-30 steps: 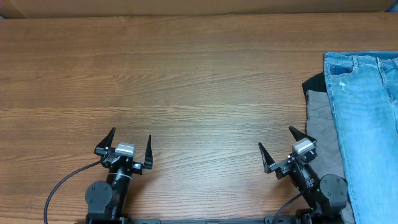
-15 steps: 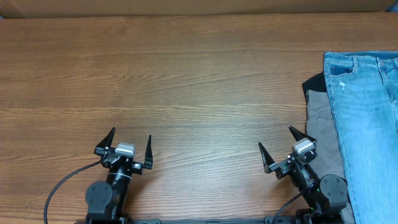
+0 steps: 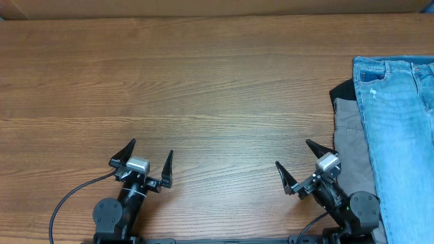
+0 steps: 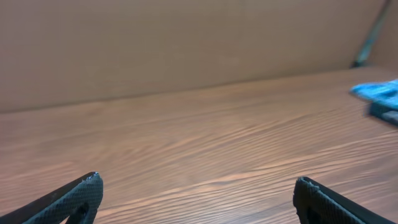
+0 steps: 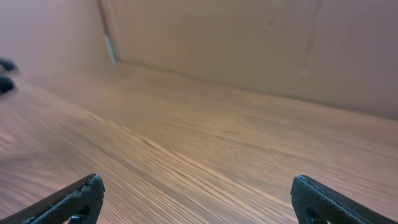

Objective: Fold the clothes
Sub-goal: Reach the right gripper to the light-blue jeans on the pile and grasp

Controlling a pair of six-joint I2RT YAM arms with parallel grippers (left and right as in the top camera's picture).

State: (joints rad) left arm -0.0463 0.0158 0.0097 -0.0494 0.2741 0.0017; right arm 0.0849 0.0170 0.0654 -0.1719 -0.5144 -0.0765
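The clothes lie in a pile at the table's right edge. Light-blue denim jeans are on top, spread lengthwise, over grey trousers and a black top. In the left wrist view a corner of the blue denim shows far right. My left gripper is open over bare wood near the front edge, far left of the pile. Also open and holding nothing, my right gripper sits just left of the grey trousers.
The wooden table stretches wide to the left of the pile. A brown cardboard wall closes off the back. A black cable trails from the left arm's base.
Both grippers have shifted slightly sideways over the table, the left one a little rightward and the right one a little leftward. The clothes have not moved.
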